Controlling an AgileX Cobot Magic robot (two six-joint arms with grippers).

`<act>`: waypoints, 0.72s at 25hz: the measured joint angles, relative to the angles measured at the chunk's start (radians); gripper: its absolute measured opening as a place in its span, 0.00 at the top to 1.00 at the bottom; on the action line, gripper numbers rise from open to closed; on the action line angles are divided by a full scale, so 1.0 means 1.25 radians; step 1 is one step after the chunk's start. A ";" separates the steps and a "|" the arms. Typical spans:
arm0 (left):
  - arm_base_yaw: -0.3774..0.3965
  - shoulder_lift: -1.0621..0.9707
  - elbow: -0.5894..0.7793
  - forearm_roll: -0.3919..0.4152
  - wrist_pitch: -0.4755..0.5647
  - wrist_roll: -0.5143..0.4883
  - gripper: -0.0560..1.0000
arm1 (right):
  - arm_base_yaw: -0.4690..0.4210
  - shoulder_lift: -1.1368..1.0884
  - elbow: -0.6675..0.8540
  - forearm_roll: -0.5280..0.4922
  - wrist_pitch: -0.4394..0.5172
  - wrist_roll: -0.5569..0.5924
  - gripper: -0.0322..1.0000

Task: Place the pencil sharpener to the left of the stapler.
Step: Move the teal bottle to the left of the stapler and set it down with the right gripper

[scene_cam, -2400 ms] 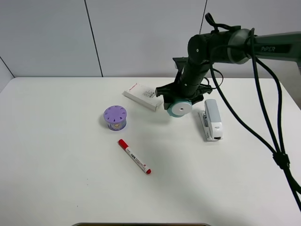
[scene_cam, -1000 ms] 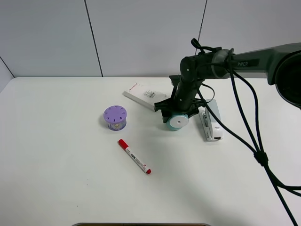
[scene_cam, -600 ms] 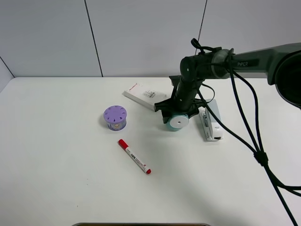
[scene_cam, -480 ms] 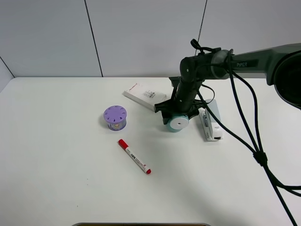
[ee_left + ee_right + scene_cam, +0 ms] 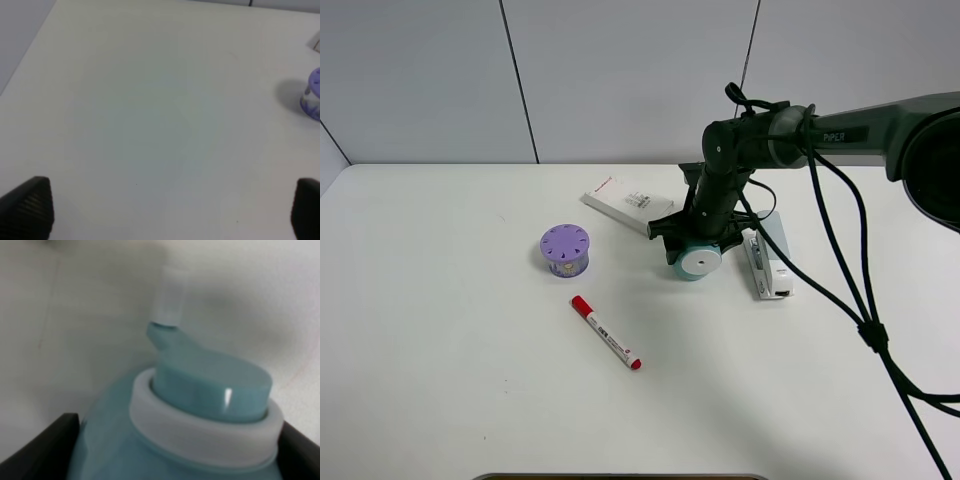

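1. The pencil sharpener (image 5: 700,259) rests on the table (image 5: 440,350) just left of the stapler (image 5: 772,255), its white face toward the exterior camera.
2. The right gripper (image 5: 700,243) clamps its teal body from both sides.
3. White lettering on that arm (image 5: 880,118) reads "PIPER".
4. The print on the white box (image 5: 623,204) is too small to read.
5. The left gripper (image 5: 165,210) is spread wide, holding nothing.

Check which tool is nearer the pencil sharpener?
Right. The right tool is clamped around the pencil sharpener beside the stapler; the left tool hangs open over the table, well off, with the purple cylinder and a corner of the white box in its view.
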 joint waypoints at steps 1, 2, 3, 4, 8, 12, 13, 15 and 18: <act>0.000 0.000 0.000 0.000 0.000 0.000 0.04 | 0.000 0.000 0.000 0.000 0.000 0.000 0.31; 0.000 0.000 0.000 0.000 0.000 0.000 0.04 | 0.000 0.000 0.000 0.001 0.000 0.000 0.31; 0.000 0.000 0.000 0.000 0.000 0.000 0.04 | 0.000 0.000 0.000 0.002 0.000 0.000 0.28; 0.000 0.000 0.000 0.000 0.000 0.000 0.04 | 0.000 0.002 0.000 0.007 -0.001 0.000 0.23; 0.000 0.000 0.000 0.000 0.000 0.000 0.04 | 0.000 0.003 0.000 0.013 -0.001 0.001 0.05; 0.000 0.000 0.000 0.000 0.000 0.000 0.04 | 0.000 0.003 0.000 0.013 -0.001 0.001 0.01; 0.000 0.000 0.000 0.000 0.000 0.000 0.04 | 0.000 0.003 0.000 0.013 -0.001 0.001 0.01; 0.000 0.000 0.000 0.000 0.000 0.000 0.04 | 0.000 0.003 0.000 0.013 -0.001 0.001 0.01; 0.000 0.000 0.000 0.000 0.000 0.000 0.04 | 0.000 0.003 0.000 0.013 -0.001 0.001 0.01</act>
